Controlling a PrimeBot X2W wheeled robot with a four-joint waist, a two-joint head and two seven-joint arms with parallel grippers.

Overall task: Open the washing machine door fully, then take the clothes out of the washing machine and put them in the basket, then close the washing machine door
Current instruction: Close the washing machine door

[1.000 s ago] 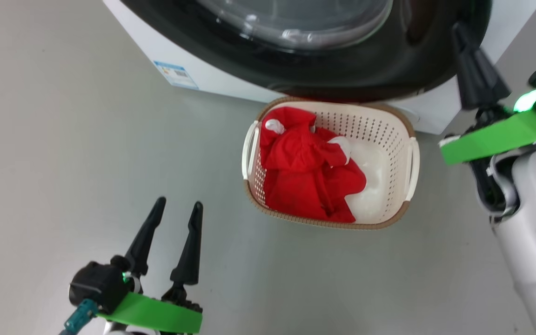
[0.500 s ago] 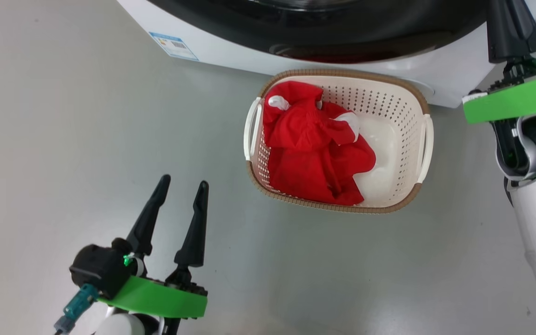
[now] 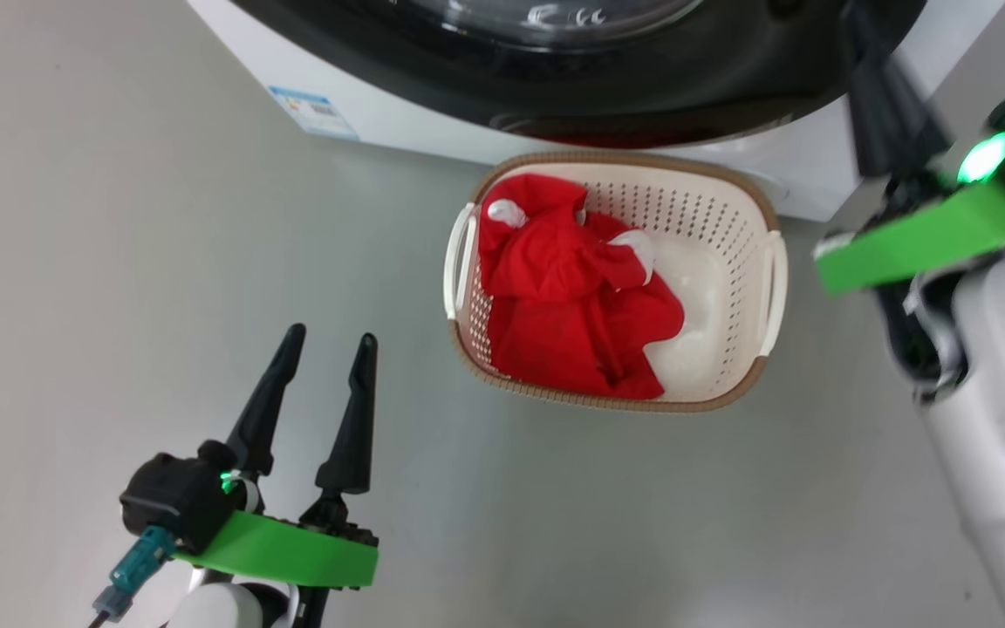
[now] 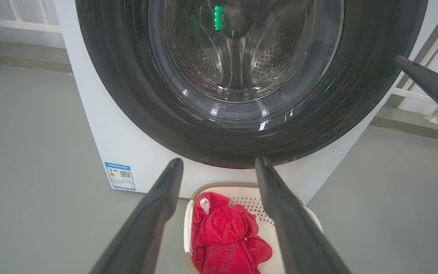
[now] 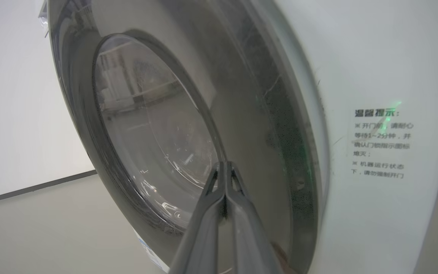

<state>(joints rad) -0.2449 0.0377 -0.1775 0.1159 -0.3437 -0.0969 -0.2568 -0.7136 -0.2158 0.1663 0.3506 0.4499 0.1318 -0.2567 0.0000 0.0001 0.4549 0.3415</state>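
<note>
1. L gripper (image 3: 330,338): lower left, head view. Jaws spread wide, nothing btwn them. Hangs over bare floor (image 3: 119,262), well apart from basket. Prob. parked clear so the R arm has the work.
2. Label (image 3: 312,112): blue/white, upper left, on washer (image 3: 398,139) low on its front.
3. Door (image 3: 642,105): top centre. Black rim lies close against washer front; seam narrow in R wrist view. Latched or not: can't tell. Drum (image 4: 242,57) seen thru glass; no fabric in the part shown.
4. Basket (image 3: 616,403): centre, on floor just below door, far rim near washer base. Prob. set there for a short drop from drum.
5. Clothes (image 3: 572,305): red w/ bits of white, heaped in basket's left half; right half bare. Unloading looks done.
6. R gripper (image 5: 224,164): upper right, head view, blurred. Fingers pressed together, holding nothing. Tips at door's right side, where glass meets rim. Used as a poker for the closing push, I'd judge. Contact not certain.
7. Sticker (image 5: 380,144): printed notice on white panel, right of door.

Room: floor wide open left of & below basket. Tight spot at right: R arm near basket's right handle (image 3: 775,292). A pull-back there could clip it.
</note>
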